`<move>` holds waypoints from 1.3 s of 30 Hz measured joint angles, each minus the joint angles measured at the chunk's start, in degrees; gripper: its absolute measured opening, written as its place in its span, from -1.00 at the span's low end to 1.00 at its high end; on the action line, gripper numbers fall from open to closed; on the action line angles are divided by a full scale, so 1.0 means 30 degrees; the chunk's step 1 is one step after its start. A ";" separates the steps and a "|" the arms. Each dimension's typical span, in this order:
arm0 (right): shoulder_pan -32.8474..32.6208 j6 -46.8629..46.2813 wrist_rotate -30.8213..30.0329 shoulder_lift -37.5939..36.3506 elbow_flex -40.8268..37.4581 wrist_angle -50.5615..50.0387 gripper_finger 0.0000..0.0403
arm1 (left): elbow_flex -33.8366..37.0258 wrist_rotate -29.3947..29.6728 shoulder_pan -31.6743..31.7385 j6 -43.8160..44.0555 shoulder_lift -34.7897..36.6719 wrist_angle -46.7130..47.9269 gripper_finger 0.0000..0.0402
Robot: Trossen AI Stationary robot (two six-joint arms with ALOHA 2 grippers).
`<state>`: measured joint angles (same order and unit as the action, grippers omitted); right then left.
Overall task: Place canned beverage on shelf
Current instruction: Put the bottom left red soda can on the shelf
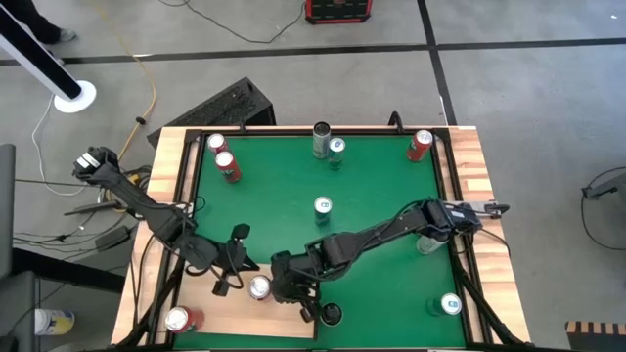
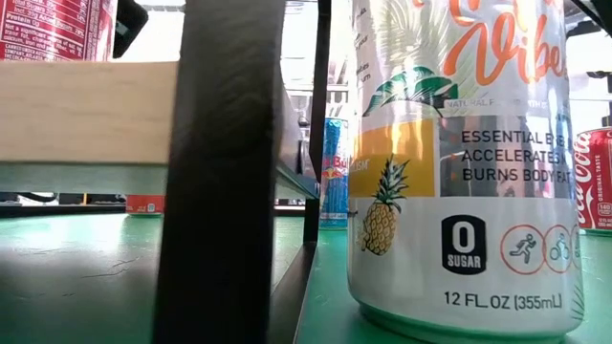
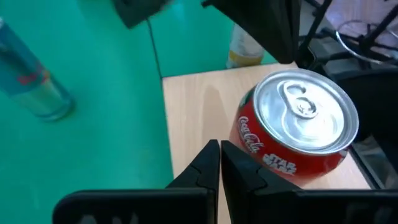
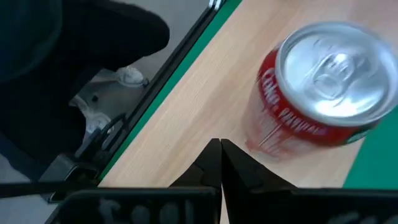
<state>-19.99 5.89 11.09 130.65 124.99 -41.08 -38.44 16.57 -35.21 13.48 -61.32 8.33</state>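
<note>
The shelf (image 1: 240,315) is a pale wooden board at the mat's near left corner; in the low view it (image 2: 86,110) stands raised on a black frame. A red Coca-Cola can (image 1: 259,287) stands upright on it, and a second red can (image 1: 181,319) stands near its left end. My left gripper (image 3: 219,155) is shut and hangs just short of the red can (image 3: 292,124). My right gripper (image 4: 219,152) is shut too and hangs over the board beside a red can (image 4: 323,87). In the high view both grippers (image 1: 225,282) (image 1: 305,305) flank that can.
Other cans stand around the green mat (image 1: 372,186): two red ones (image 1: 222,154) far left, a tall grey one (image 1: 321,140), a red one (image 1: 421,145) far right, a green one (image 1: 323,206) mid-mat, another (image 1: 449,306) near right. A white can (image 1: 331,314) stands by the shelf. A pineapple-print can (image 2: 459,162) fills the low view.
</note>
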 joint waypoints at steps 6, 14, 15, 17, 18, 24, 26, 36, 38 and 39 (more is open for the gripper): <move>0.0234 0.0035 -0.0026 0.0000 0.0000 0.0866 -0.88 | 0.0000 -0.1149 0.0259 0.0113 -0.0752 -0.0895 -1.00; 0.0621 0.0204 -0.0019 0.0000 -0.0007 0.1457 -0.88 | 0.0000 -0.1312 0.0049 0.0752 -0.0766 -0.0874 -1.00; 0.0656 0.0204 -0.0121 0.0000 -0.0007 0.1563 -0.88 | 0.0000 -0.1322 0.0030 0.0777 -0.0766 -0.0837 -1.00; 0.0743 0.0204 -0.0262 0.0000 -0.0007 0.1567 -0.88 | 0.0000 -0.1329 -0.0024 0.0960 -0.0766 -0.0662 -1.00; 0.0796 0.0204 -0.0270 0.0000 -0.0007 0.1574 -0.88 | 0.0000 -0.1362 -0.0053 0.1086 -0.0766 -0.0495 -1.00; 0.0961 0.0184 -0.0940 0.0000 -0.0007 0.1150 -0.88 | 0.0004 -0.1303 -0.0274 0.1765 -0.0746 0.0533 -1.00; 0.0944 0.0073 -0.0795 0.0007 -0.0007 0.1021 -0.88 | 0.0007 -0.1289 -0.0282 0.2041 -0.0648 0.0879 -1.00; -0.0127 0.0061 0.1479 0.0295 -0.0012 0.1882 -0.88 | 0.0010 -0.0777 -0.0362 0.2108 0.0006 0.0962 -1.00; -0.0072 0.0065 0.1547 0.0350 -0.0044 0.2298 -0.88 | 0.0015 -0.0989 -0.0376 0.2109 0.0014 0.0779 -1.00; -0.0048 0.0056 0.1548 0.0350 -0.0044 0.2560 -0.88 | 0.0015 -0.1065 -0.0376 0.2185 0.0014 0.0755 -1.00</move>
<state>-20.13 6.06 15.74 131.70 124.86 -33.40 -38.39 13.37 -36.34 20.04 -61.28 10.59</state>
